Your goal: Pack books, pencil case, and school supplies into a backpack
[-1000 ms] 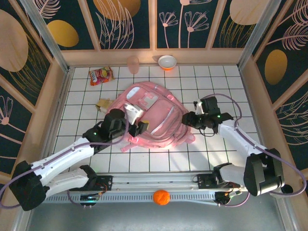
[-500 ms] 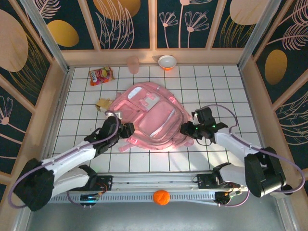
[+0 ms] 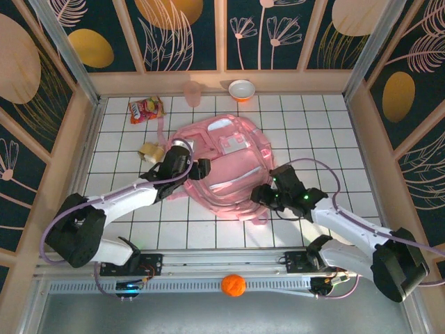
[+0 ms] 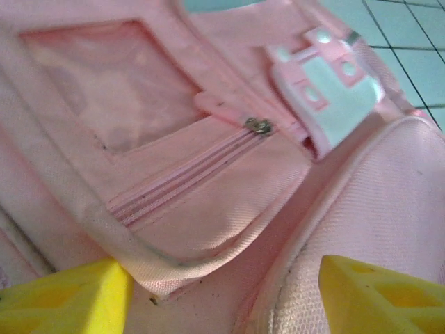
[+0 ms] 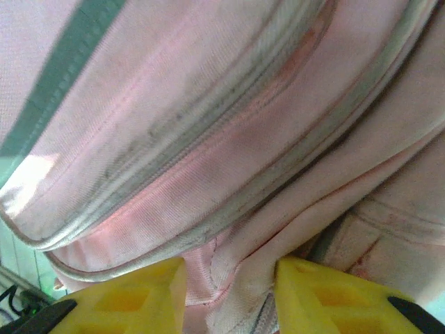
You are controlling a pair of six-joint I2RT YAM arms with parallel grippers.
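backpack lies flat mid-table on the white tiles, front pockets up. The 1 zip I can see up close runs shut, its zip pull parked just below the clear window pocket.

left gripper sits on the bag's left flank. In the wrist view its fingers are wide apart with pocket fabric lying between them, nothing clamped.

right gripper is at the bag's near-right edge, jaws close together on a fold of seam or strap webbing. The fabric fills the gap between the fingers, so I read it as a pinch on the backpack.

Handling, my guess:
- Soft, limp, light shell with no stiffness. It'll sag and slide on the tile rather than lift as 1 piece.
- The woven cloth isn't slippery, but a pinch on loose panel just bunches up.
- Better holds are the piped seams, strap webbing and zip pulls.
- The zip pull is tiny and needs a fine fingertip pinch. 1 arm has to anchor the bag while the other pulls, or the whole thing drags along.
- Not fragile.

tan-yellow block sits on the tiles just beside the bag's left side, near the left arm. It looks small and rigid, so probably an easy side pinch.

Red-orange snack packet is at the far left, right by the bag's strap and not part of the job.
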